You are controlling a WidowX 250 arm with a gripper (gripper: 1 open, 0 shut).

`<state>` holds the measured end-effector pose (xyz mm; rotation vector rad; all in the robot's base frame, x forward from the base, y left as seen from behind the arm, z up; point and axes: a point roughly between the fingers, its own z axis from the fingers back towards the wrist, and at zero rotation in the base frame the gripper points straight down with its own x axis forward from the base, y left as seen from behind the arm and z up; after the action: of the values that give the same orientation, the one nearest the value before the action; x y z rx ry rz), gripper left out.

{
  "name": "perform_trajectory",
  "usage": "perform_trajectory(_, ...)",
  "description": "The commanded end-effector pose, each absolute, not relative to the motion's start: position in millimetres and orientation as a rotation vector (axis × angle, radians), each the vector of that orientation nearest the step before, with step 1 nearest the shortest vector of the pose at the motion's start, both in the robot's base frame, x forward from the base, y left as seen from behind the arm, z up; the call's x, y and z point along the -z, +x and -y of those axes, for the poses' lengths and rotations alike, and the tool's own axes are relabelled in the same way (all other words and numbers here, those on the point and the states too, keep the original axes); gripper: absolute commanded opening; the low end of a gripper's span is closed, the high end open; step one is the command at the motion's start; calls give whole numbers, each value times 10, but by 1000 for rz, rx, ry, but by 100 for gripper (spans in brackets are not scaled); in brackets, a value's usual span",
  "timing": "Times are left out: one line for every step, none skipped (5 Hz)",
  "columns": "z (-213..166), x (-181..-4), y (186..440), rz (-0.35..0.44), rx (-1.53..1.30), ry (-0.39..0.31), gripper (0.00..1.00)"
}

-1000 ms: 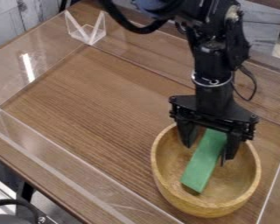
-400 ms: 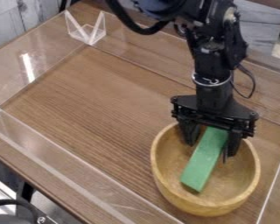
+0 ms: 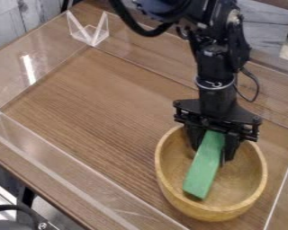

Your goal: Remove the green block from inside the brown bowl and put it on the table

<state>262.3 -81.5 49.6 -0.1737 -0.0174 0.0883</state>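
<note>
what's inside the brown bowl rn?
The green block, slanted inside the brown bowl, upper end between the shut gripper's fingers. Bowl floor beneath the block is hidden from view.

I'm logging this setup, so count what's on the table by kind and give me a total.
Green block: 1
Wooden bowl: 1
Clear plastic stand: 1
Total: 3

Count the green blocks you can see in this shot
1. The green block lies slanted inside the brown bowl, its upper end between the fingers of the gripper. No other shows on the table.
</note>
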Motion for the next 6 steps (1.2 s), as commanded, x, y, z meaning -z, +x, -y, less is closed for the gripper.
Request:
perform_trajectory(792, -758, 2697, 67, -92, -196, 0)
perform_trajectory(756, -870, 2683, 64, -94, -205, 0)
perform_trajectory(563, -1241, 2669, 91, -128, -225, 0)
perform_trajectory(143, -1745, 2734, 149, -197, -223, 0)
perform_trajectory(-357, -1910, 2734, 180, -210, -219, 0)
perform_trajectory(-788, -1782, 2713, 190, -196, -204, 0)
